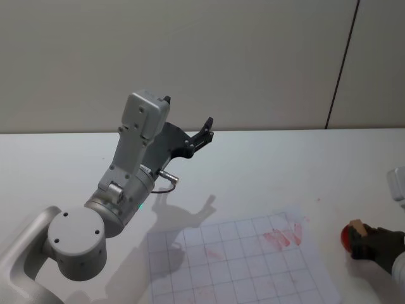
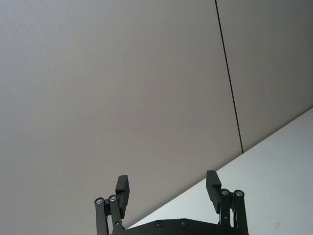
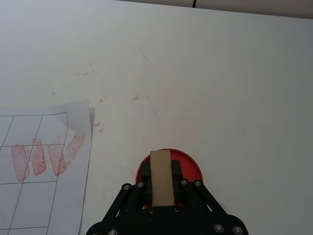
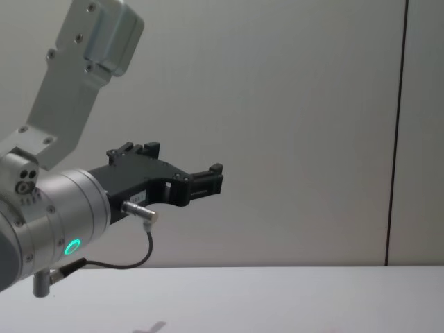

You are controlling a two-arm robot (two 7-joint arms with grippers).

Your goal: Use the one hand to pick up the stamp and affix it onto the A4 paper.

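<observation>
Item: stamp [image 3: 161,178], clamped in your right gripper [image 3: 162,171] over the red ink pad [image 3: 193,169] beside the A4 paper [image 3: 34,205]; risk: a tilted press could smear across the red prints [image 3: 44,157] (left gripper [image 2: 166,188], spread wide, parked aloft).

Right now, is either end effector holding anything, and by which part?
The right end effector grips the stamp by its two long sides, above the red pad. The left end effector is raised, open and empty.

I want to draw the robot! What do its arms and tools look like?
The left arm is silver-grey with round joints, a glowing green ring and a thin black cable. The left tool is black with two blocky fingers. The right tool is black too, with silver screws.
</observation>
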